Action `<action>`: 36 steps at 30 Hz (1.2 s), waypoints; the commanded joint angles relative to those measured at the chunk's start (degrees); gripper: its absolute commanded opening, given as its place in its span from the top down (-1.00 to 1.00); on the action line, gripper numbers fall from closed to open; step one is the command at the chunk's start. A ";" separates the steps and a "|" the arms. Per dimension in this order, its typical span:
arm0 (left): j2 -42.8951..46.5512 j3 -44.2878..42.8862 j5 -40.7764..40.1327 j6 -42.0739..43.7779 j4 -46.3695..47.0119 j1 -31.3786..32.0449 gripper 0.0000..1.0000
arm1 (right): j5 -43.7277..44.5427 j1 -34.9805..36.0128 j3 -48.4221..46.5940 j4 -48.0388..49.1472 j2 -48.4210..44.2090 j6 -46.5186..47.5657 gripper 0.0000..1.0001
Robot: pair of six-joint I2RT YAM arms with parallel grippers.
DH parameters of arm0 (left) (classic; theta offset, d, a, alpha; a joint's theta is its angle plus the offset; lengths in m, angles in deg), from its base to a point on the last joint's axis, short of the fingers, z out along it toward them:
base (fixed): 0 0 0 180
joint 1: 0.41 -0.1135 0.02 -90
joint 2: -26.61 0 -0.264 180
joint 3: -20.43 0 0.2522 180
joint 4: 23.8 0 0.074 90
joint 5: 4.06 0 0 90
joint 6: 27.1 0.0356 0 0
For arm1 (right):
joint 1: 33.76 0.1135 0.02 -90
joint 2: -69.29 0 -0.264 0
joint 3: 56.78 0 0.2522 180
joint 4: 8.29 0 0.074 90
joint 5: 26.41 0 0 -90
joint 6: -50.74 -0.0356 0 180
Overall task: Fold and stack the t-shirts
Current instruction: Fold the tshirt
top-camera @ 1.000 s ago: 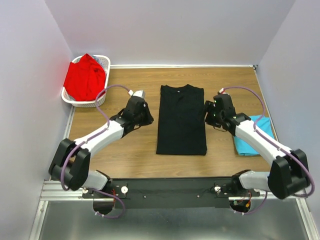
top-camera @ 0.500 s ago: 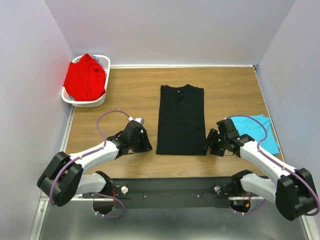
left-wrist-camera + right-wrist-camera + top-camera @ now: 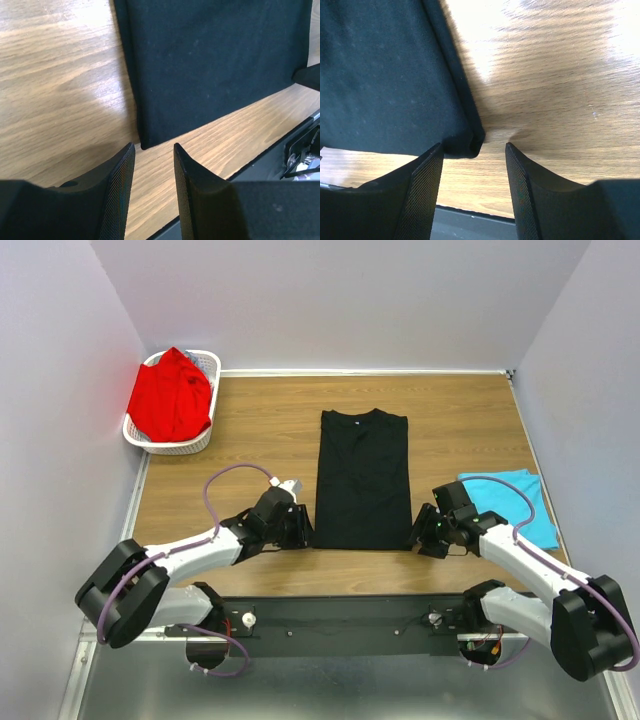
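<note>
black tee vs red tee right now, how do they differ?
The black t-shirt lies flat, folded into a long rectangle; the red t-shirt is a crumpled heap. The black t-shirt rests on the table mid-way across; the red t-shirt sits in the white basket at the far left corner. Both are plain single-colour cloth.

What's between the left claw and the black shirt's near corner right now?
Only a short strip of bare wooden table; the left wrist view shows the corner of the black t-shirt just ahead of the open left claw.
</note>
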 commanded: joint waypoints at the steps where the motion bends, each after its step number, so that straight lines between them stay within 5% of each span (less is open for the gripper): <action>1: -2.55 0.69 0.59 -0.57 2.27 0.23 0.11 | -0.33 -0.21 0.66 0.12 0.68 -0.66 -0.19; 17: -9.14 -0.63 -0.90 -1.45 4.03 1.46 0.22 | -1.48 -0.21 1.37 4.07 4.46 -0.30 0.14; 23: -9.94 -1.86 -0.11 -1.89 3.15 2.43 0.64 | -0.60 -0.21 -0.21 4.16 4.20 0.75 0.54; 25: -9.50 -3.00 0.06 -1.62 1.67 2.69 0.93 | -1.21 -0.21 -1.00 3.99 3.50 1.80 0.79; 27: -8.71 -3.70 0.06 -1.54 -0.61 2.96 1.00 | -3.05 -0.21 -1.97 3.81 2.36 2.59 0.99; 36: 1.30 -1.78 1.29 -3.38 -8.80 5.15 1.00 | -9.82 0.85 -0.39 -5.32 -11.52 1.72 0.99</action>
